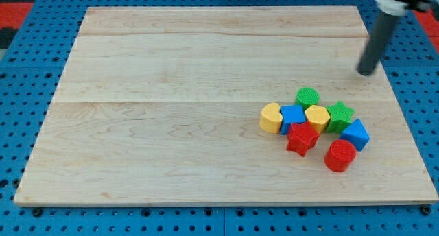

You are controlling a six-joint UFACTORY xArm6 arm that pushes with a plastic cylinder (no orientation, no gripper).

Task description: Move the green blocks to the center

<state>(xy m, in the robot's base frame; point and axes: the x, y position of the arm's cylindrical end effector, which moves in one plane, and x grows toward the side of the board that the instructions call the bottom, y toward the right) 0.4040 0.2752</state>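
Rod end first: my tip [366, 73] rests on the wooden board [171, 64] at the far right, well apart from every block, with bare wood between it and the cluster lying nearer and a little to its left. No pincer is fitted on this arm, so nothing opens or closes; it is a plain dark rod, touching nothing but the board.

Closest to the tip is the green star block, at the far edge of the cluster. Just left of that and farther back sits the green round block. Both are on the right half of the board, well off from the middle. Pressed between them is a yellow hexagonal block [317, 117], with a blue block [293, 117] to its left and a yellow rounded block [271, 117] at the left end. On the near side lie a red star block [302, 138], a red round block [339, 156] and another blue block [355, 134], the last touching the green star.

By my reckoning the job is at the approach step: neither green piece has gone toward the centre. The next move seems to call for bringing the tip round to the right side of a green block, then shoving it leftward. The round one looks the easier start, being on the outside. The star is hemmed in, and a careless push could drag its neighbours along.
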